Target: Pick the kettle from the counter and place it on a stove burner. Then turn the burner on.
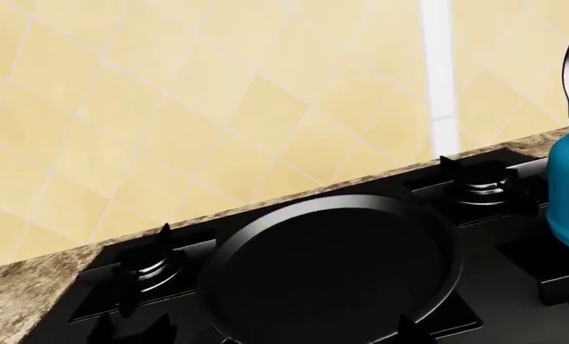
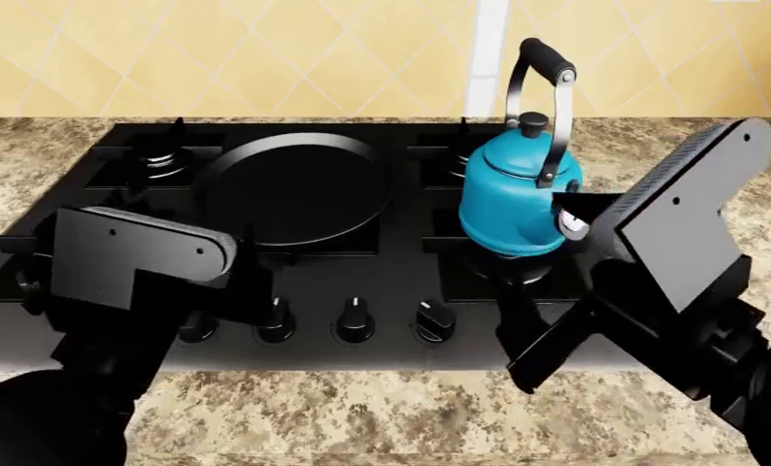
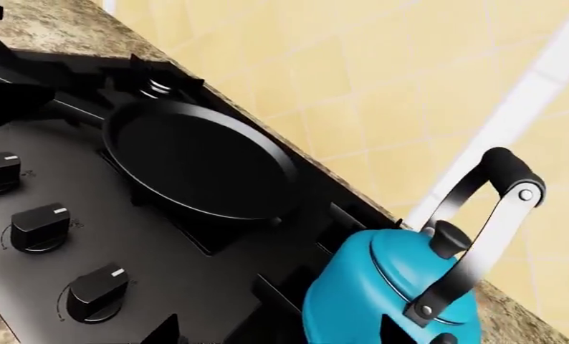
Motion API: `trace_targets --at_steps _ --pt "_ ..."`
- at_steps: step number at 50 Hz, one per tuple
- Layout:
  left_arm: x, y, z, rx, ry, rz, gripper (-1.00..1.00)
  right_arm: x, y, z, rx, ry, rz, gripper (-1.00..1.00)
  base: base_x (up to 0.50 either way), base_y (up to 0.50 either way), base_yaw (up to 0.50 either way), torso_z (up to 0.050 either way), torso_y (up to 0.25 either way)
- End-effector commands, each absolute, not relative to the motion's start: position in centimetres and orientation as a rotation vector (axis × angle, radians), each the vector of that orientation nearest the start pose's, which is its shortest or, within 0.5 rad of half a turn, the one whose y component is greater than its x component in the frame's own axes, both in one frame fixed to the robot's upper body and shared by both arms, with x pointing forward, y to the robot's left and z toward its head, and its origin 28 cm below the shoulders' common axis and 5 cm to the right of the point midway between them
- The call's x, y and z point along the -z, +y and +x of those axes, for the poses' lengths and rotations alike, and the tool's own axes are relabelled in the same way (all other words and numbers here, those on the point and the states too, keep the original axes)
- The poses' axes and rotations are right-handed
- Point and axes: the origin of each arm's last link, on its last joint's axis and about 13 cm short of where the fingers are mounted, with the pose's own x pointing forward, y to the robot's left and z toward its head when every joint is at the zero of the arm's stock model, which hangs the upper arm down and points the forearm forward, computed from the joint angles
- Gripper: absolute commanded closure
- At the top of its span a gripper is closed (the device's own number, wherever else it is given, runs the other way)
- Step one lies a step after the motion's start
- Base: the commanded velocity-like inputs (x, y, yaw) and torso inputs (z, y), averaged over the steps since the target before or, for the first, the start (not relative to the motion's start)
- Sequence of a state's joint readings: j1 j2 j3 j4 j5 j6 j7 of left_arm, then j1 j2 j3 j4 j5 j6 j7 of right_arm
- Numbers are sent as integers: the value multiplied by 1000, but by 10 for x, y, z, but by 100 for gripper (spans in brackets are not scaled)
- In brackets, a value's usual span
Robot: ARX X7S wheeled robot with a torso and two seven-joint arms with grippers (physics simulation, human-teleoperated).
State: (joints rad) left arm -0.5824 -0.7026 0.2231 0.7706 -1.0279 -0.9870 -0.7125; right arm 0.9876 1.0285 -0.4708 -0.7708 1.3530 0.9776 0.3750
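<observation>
The right gripper (image 2: 580,218), its state impossible to tell, hangs just beside the kettle (image 2: 518,199), which stands on the stove burner (image 2: 521,264) right of the pan (image 2: 297,186), apparently placed, leaving the knobs (image 2: 354,320) to turn.

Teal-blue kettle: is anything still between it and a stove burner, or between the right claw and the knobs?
Nothing visible. The teal-blue rounded kettle already sits on the front-right black grate, beside the round black pan. The row of black knobs lies open in front; the right claw's fingertips are not visible.
</observation>
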Motion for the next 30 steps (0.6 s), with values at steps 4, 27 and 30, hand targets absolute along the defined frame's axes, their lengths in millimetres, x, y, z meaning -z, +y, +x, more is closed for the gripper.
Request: trace_targets --at_steps 4,27,30 --pt "-211 242 181 49 -61 212 -100 -268 -161 176 -459 9 -443 -100 0 0 0 0 0" --pt "-213 245 163 29 -75 216 -100 -261 -167 157 -423 9 -405 -100 0 0 0 0 0" --pt "-211 246 162 23 -76 215 -100 -260 -168 156 -412 8 -396 -100 0 0 0 0 0"
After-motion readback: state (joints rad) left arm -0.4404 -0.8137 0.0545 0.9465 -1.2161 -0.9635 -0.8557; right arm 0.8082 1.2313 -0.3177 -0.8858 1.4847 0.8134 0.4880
